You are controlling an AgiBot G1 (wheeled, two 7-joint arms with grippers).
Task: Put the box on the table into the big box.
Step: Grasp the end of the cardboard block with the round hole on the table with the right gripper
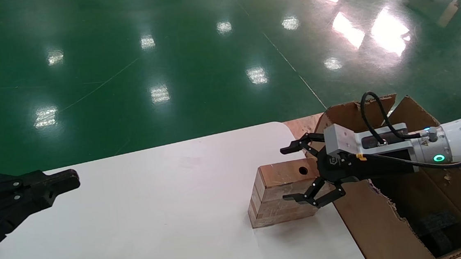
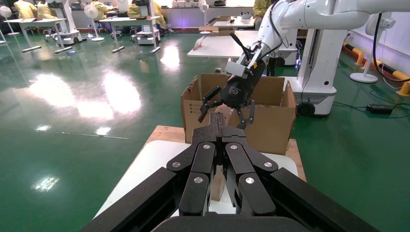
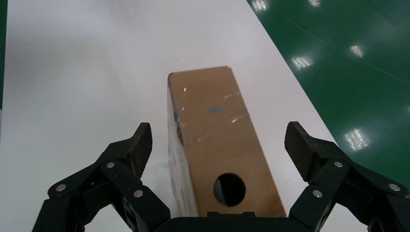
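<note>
Box [image 1: 278, 193] sits on the table [image 1: 147, 218], near the table's right edge, hole face up. Its right end is hidden behind the right gripper [image 1: 300, 173] in the head view. From the right wrist, the box [image 3: 220, 145] runs lengthwise away from the camera, its near end cut off by the gripper body, with the round hole at that end and shiny tape across the top.

Right gripper [image 3: 217, 154] is spread wide, fingers [image 3: 133, 150] on either side of the box's end with clear gaps both sides. Nothing gripped, no contact visible.

Big box [image 1: 404, 198] stands just beside the table's right edge, flaps torn and open. Dark foam shows at the bottom; the rest of the inside is shadowed and partly blocked by the right arm.

Left gripper [image 1: 60, 182] hangs over the table's left side, well apart from the box, fingers pressed together, holding nothing.
</note>
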